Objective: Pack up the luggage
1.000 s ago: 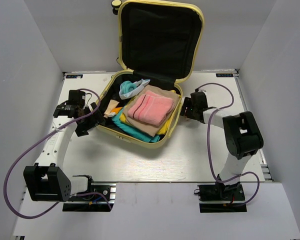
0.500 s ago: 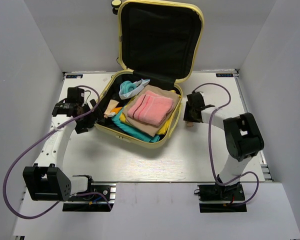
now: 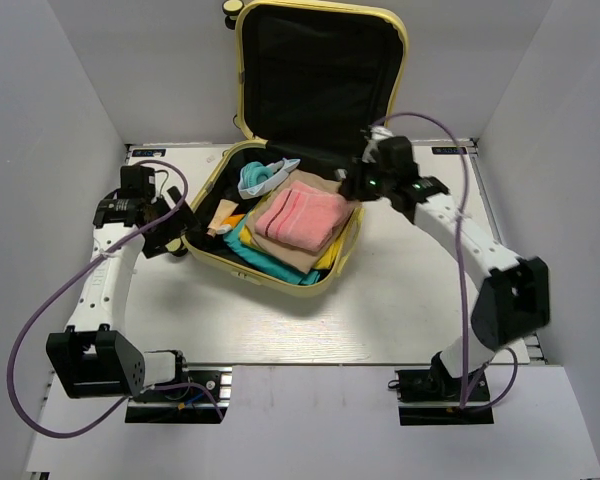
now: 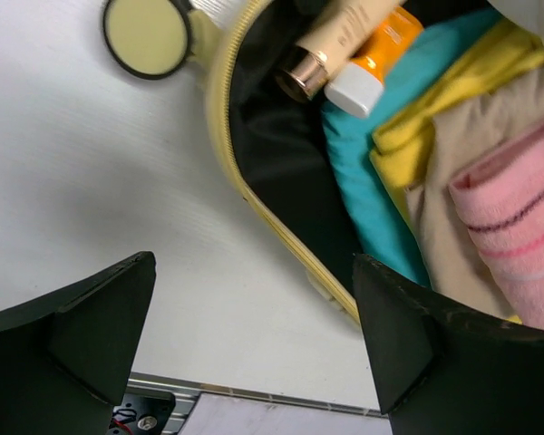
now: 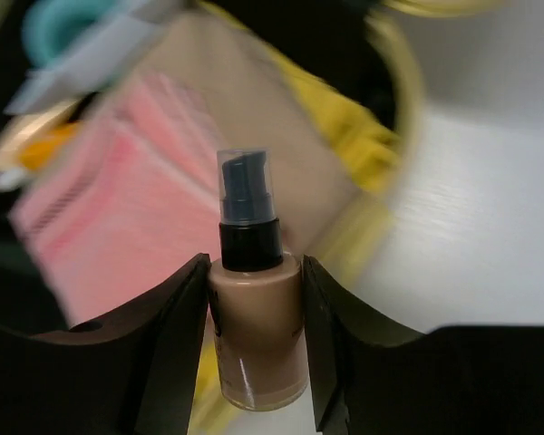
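Note:
The luggage (image 3: 270,278) lies open on the table, its lid (image 3: 320,70) standing up at the back. Inside, a pink towel (image 3: 300,217) lies on beige, yellow and teal clothes. My right gripper (image 5: 256,268) is shut on a beige foundation bottle (image 5: 257,335) with a black pump. In the top view the right gripper (image 3: 358,186) hovers above the luggage's right rim. My left gripper (image 4: 254,272) stands open and empty. It hangs over the table just outside the luggage's left rim (image 4: 219,118), as the top view also shows for this gripper (image 3: 177,235).
A teal and white item (image 3: 260,177) lies at the back left of the case. A beige tube (image 4: 344,36) and an orange tube (image 4: 374,68) rest along the left side. A caster wheel (image 4: 145,36) sticks out from the shell. White walls enclose the table.
My right gripper closed on the bottle beside the case, then lifted it back and left to above the right rim. The left arm drew slightly left and back.

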You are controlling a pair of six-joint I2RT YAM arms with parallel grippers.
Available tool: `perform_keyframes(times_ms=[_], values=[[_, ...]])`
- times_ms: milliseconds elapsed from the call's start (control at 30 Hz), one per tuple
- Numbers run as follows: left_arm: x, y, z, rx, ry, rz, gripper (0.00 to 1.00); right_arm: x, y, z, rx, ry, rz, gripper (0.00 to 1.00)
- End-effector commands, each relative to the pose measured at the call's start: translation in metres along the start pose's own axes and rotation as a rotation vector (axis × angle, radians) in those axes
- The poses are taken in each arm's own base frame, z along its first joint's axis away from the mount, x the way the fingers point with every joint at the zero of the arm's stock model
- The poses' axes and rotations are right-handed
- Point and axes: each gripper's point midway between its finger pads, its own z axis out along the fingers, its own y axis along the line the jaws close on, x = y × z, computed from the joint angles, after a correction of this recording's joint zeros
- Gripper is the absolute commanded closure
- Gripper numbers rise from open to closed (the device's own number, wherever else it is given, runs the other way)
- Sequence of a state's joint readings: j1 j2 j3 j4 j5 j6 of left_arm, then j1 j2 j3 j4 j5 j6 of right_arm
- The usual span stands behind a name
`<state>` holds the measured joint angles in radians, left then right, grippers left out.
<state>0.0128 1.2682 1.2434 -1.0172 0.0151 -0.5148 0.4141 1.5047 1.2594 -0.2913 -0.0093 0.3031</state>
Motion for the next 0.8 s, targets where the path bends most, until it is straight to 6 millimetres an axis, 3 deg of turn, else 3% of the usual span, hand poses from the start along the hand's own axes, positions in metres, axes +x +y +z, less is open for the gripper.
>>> perform_keyframes(times_ms=[0, 33, 67, 100, 133, 167, 200, 233, 267, 300, 367, 400, 500, 567, 600, 633, 667, 733, 767], values=[[-0.015, 0.005, -0.003, 0.001, -0.019, -0.055, 0.0, 0.001, 0.107, 0.024, -0.392, 0.099, -0.068, 1.0], [-0.018, 0.01, -0.003, -0.006, -0.022, -0.081, 0.0, 0.002, 0.118, 0.027, -0.416, 0.123, -0.072, 1.0], [-0.016, 0.013, 0.0, -0.015, -0.013, -0.087, 0.0, -0.009, 0.157, 0.032, -0.489, 0.11, -0.107, 1.0], [-0.018, 0.018, 0.001, -0.023, -0.015, -0.104, 0.0, 0.009, 0.161, 0.063, -0.484, 0.158, -0.106, 1.0], [-0.014, 0.022, 0.001, -0.038, 0.006, -0.112, 0.0, 0.015, 0.175, 0.072, -0.494, 0.165, -0.125, 1.0], [-0.016, 0.021, 0.004, -0.03, 0.003, -0.117, 0.0, -0.01, 0.195, 0.085, -0.513, 0.11, -0.138, 1.0], [-0.016, 0.025, 0.006, -0.038, 0.01, -0.131, 0.0, 0.018, 0.197, 0.108, -0.489, 0.191, -0.137, 1.0], [-0.016, 0.027, 0.008, -0.039, 0.013, -0.139, 0.0, 0.017, 0.21, 0.113, -0.505, 0.193, -0.129, 1.0], [-0.015, 0.025, 0.01, -0.028, 0.022, -0.138, 0.0, -0.017, 0.233, 0.106, -0.543, 0.109, -0.135, 1.0], [-0.011, 0.026, 0.014, -0.029, 0.033, -0.142, 0.0, 0.009, 0.235, 0.14, -0.529, 0.147, -0.118, 1.0], [-0.015, 0.021, 0.021, 0.004, 0.021, -0.134, 0.0, -0.022, 0.26, 0.139, -0.576, 0.063, -0.099, 0.97], [-0.015, 0.02, 0.024, 0.012, 0.021, -0.138, 0.0, -0.014, 0.271, 0.15, -0.609, 0.071, -0.045, 0.83], [-0.018, 0.014, 0.03, 0.034, 0.039, -0.137, 0.0, -0.03, 0.301, 0.139, -0.71, -0.006, -0.034, 0.38], [-0.02, 0.013, 0.031, 0.037, 0.046, -0.138, 0.0, -0.043, 0.305, 0.118, -0.729, -0.03, -0.073, 0.26], [-0.02, 0.013, 0.032, 0.037, 0.047, -0.144, 0.0, -0.033, 0.297, 0.12, -0.71, -0.007, -0.095, 0.19], [-0.018, 0.013, 0.033, 0.038, 0.052, -0.148, 0.0, -0.038, 0.289, 0.118, -0.695, -0.021, -0.113, 0.1], [-0.019, 0.011, 0.035, 0.052, 0.042, -0.147, 0.0, -0.041, 0.282, 0.102, -0.677, -0.029, -0.111, 0.1], [-0.016, 0.012, 0.039, 0.052, 0.044, -0.146, 0.0, -0.074, 0.259, 0.087, -0.604, -0.117, -0.138, 0.1], [-0.016, 0.012, 0.04, 0.053, 0.046, -0.146, 0.0, -0.077, 0.25, 0.085, -0.571, -0.121, -0.141, 0.1]])
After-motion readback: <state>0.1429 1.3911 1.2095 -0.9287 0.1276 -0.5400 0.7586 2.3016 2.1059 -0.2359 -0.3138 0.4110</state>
